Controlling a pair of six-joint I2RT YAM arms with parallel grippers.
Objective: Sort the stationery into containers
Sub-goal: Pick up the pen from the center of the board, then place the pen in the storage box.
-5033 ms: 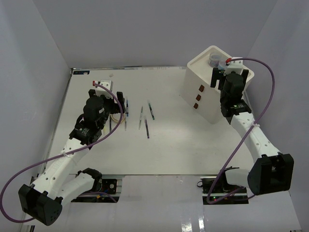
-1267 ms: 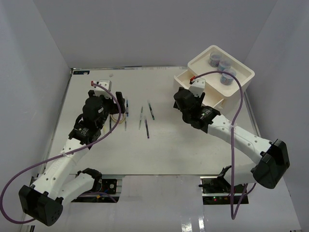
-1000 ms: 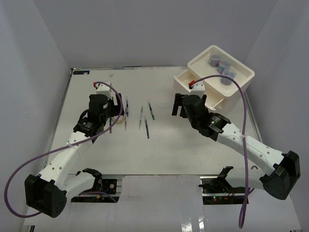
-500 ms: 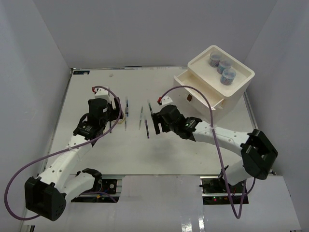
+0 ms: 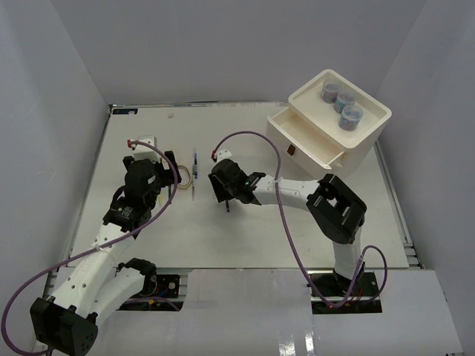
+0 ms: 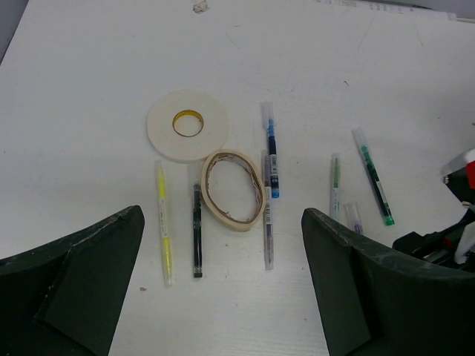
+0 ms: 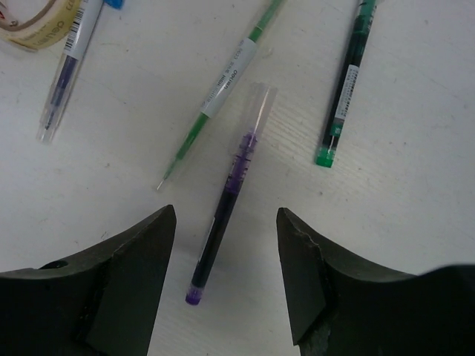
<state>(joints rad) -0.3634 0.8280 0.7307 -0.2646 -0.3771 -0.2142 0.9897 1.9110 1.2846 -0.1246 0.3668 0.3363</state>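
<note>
Purple pen [image 7: 227,199] lies between right gripper [image 7: 225,241] fingers, apart, not clamped. Next: go down, squeeze, lift to open drawer [image 5: 300,148]. Left gripper [image 6: 221,230] wide apart.

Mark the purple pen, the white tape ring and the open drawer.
purple pen [image 7: 226,196], right wrist view, mid barrel.
white tape ring [image 6: 162,127], left wrist view, flat white face.
open drawer [image 5: 284,139], top external view, front wall.
</note>
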